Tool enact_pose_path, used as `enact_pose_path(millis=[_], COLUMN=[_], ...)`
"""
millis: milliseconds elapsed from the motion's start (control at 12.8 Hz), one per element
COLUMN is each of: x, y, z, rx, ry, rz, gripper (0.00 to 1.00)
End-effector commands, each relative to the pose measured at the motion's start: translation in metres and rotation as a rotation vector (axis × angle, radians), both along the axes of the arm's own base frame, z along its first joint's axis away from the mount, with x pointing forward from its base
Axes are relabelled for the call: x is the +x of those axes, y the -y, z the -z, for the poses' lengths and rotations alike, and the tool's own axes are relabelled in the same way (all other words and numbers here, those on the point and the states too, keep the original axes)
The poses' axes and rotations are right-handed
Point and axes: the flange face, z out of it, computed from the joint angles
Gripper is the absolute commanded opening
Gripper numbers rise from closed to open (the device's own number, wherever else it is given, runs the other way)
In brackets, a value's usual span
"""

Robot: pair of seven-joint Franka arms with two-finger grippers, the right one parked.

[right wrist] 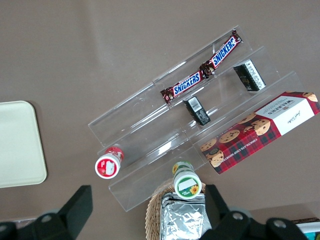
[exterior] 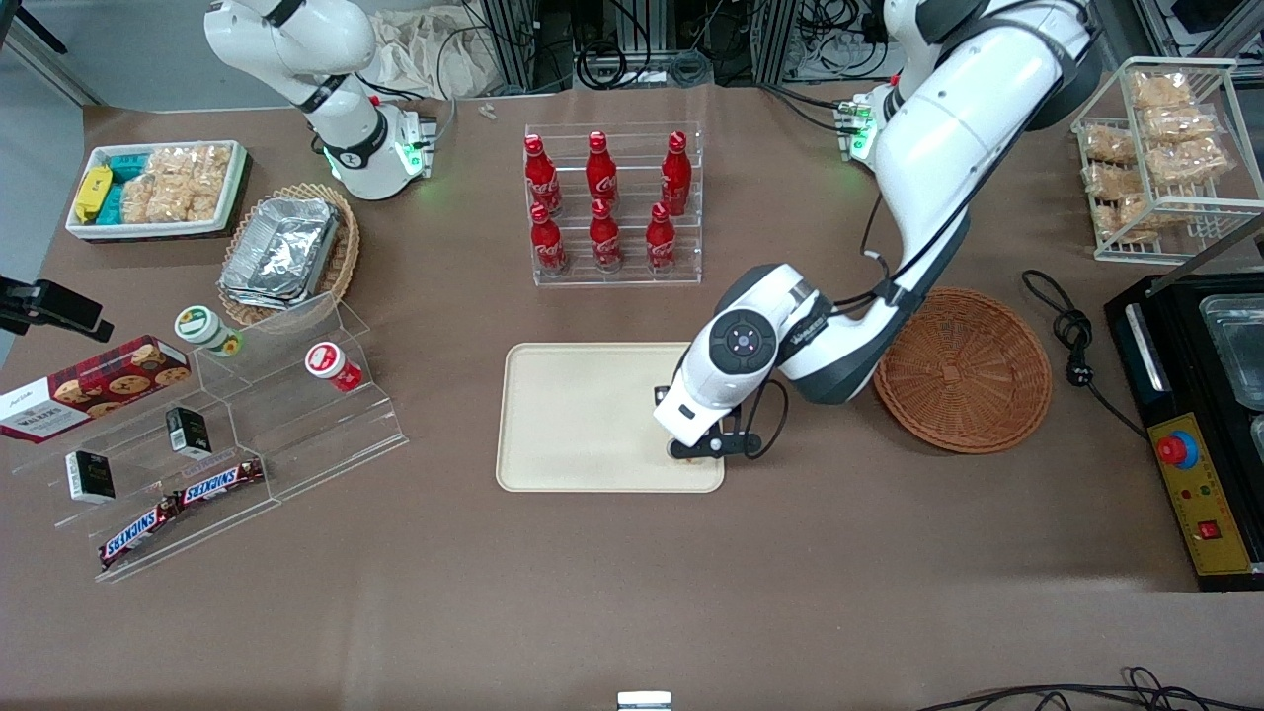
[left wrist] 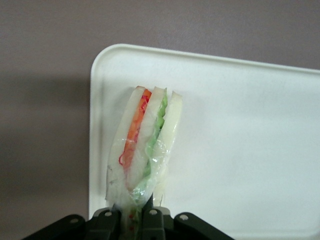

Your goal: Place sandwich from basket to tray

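Above the tray, near the corner closest to the wicker basket, the gripper pinches the sandwich, seen only by the wrist camera; the basket holds nothing.

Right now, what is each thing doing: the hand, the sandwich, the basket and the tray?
Hand: shut on the sandwich, over the tray's corner.
Sandwich: gripped at one end, in clear wrap, above the tray.
Basket: empty, beside the tray.
Tray: flat on the table, nothing lying on it.
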Motion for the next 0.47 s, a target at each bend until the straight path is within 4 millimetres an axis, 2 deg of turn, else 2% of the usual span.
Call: enact_pose_path(millis=[0, 78, 234, 390], x=[0.004, 0.003, 0.003, 0.008], y=[0.013, 0.013, 0.013, 0.005], z=[0.002, 0.003, 0.003, -0.007], rx=[0.001, 0.003, 0.007, 0.013], ry=[0.028, 0.026, 0.025, 0.033], rz=[-0.008, -0.008, -0.009, -0.018], gripper=[0.14, 0.36, 0.99, 1.0])
